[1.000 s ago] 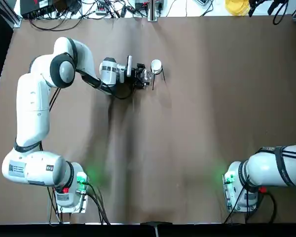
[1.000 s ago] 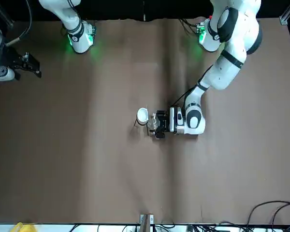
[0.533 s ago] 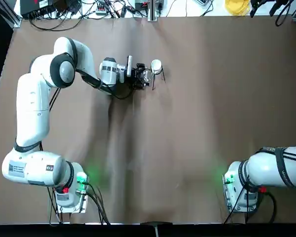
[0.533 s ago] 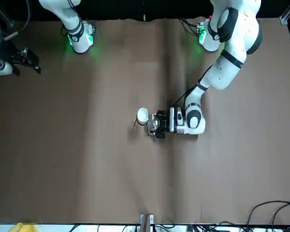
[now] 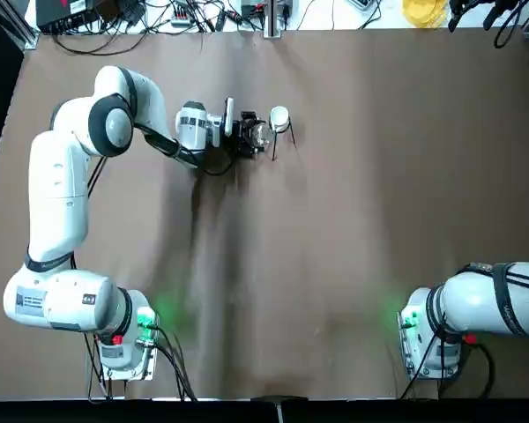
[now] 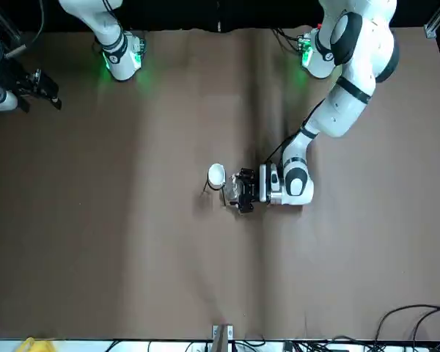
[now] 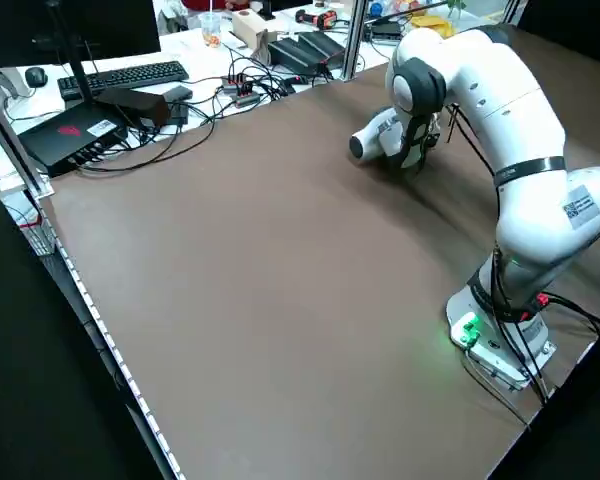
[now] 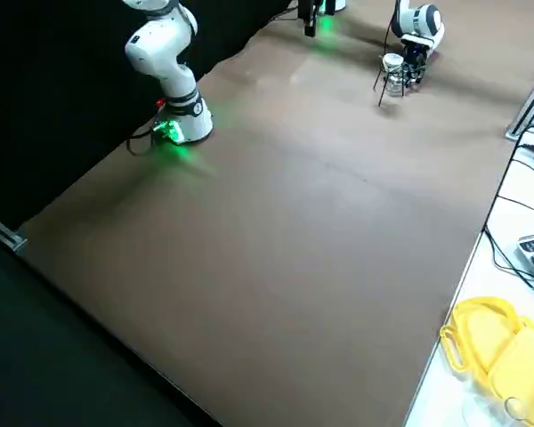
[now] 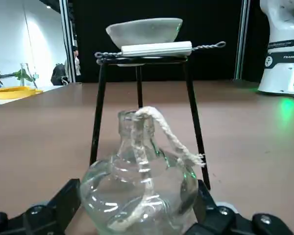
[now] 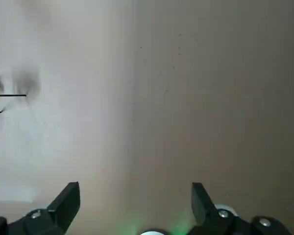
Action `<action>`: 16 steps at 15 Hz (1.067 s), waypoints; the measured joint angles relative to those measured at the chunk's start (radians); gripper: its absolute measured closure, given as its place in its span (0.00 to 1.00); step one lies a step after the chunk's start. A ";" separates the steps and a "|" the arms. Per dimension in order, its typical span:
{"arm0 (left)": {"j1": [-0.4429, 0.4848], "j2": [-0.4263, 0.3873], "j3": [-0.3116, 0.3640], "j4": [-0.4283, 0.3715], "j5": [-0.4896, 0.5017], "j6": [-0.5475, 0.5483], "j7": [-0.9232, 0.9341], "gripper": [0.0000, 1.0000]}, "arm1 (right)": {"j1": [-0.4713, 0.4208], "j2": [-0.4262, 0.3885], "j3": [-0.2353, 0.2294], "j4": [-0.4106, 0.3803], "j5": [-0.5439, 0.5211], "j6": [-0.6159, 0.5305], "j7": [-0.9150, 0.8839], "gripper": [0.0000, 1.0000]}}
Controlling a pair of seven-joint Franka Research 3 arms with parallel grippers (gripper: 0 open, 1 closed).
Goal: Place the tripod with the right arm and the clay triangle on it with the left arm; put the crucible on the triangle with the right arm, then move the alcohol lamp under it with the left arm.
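Our left gripper has let go of the lamp near the table's far edge; we slide the hand slowly away from the stand's legs

Both arms are glossy white with rounded shells and dark grey joint bands. The left arm carries a small label near its base and a black cable along its forearm. Each base glows green, with a red spot. The right arm shows 2 black stripes.

Even overhead light, soft shadows; right wrist view looks pale and hazy.
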 joint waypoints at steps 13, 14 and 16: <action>0.087 -0.035 0.010 -0.026 0.000 0.001 0.002 0.01 | 0.000 0.000 -0.002 -0.003 -0.001 0.000 -0.001 0.00; 0.089 -0.038 0.010 -0.027 0.000 0.001 0.009 0.03 | 0.000 0.000 -0.002 -0.004 -0.001 0.000 -0.001 0.00; 0.089 -0.040 0.011 -0.028 0.000 0.001 0.012 0.11 | 0.003 0.000 -0.001 -0.004 -0.001 0.002 -0.001 0.00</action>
